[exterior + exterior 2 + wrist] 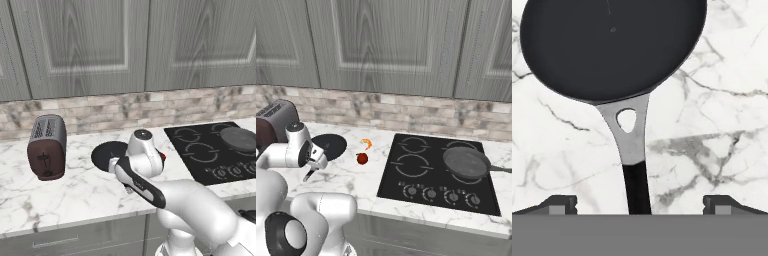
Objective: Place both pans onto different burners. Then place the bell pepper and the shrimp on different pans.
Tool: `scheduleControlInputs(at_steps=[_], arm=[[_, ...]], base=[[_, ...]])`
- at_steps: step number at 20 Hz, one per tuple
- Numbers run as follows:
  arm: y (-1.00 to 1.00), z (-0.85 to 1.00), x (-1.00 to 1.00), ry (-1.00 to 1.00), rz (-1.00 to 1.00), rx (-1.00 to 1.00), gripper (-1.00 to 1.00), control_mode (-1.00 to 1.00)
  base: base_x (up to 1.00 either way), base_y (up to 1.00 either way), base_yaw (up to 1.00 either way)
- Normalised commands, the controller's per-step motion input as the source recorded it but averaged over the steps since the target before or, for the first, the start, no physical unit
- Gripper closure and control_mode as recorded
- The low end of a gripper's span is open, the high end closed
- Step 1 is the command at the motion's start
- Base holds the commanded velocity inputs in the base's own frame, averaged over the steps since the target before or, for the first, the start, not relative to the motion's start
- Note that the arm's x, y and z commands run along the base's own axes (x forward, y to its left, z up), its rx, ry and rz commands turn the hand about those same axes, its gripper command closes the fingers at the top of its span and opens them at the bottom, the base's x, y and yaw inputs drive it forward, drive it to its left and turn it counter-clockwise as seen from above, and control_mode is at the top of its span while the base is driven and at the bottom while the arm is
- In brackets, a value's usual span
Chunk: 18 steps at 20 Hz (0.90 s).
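While the white arm leans over the marble worktop [356, 175] left of the cooktop, its two dark fingers [562, 204] stand spread wide apart with nothing between them but the pan handle passing below; they grip nothing. In the hand view the round black frying pan [612, 47] lies flat on the worktop, its grey metal neck with a teardrop hole leading down into a thin black handle [637, 187] that runs midway between the fingertips. From the left base view the same black pan [107, 154] sits between the arm's wrist and the backsplash, partly hidden by the arm, well apart from the brown and silver toaster [47, 147] standing to its left. The round dark grey frying pan [466, 162] rests on the flat black glass cooktop [391, 185], over the burners on its right side, handle pointing right. The two ring burners [411, 165] on the cooktop's left side are bare. On the worktop between the black pan and the cooktop lie the small glossy red bell pepper [362, 158] and, just behind it, the small orange curved shrimp [367, 144], near each other but apart.
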Motion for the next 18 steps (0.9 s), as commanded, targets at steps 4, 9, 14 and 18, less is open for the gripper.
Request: scheduleControlInputs(at_steps=[4, 9, 14, 18], arm=[[0.00, -0.08, 0.03, 0.00, 0.00, 0.00, -1.00, -1.00], [0.00, -0.10, 0.01, 0.00, 0.00, 0.00, -1.00, -1.00], [0.00, -0.25, 0.00, 0.00, 0.00, 0.00, -1.00, -1.00], [0.00, -0.26, 0.00, 0.00, 0.00, 0.00, -1.00, -1.00]], base=[[0.00, 0.00, 0.00], [0.00, 0.00, 0.00], [0.00, 0.00, 0.00], [0.00, 0.00, 0.00]])
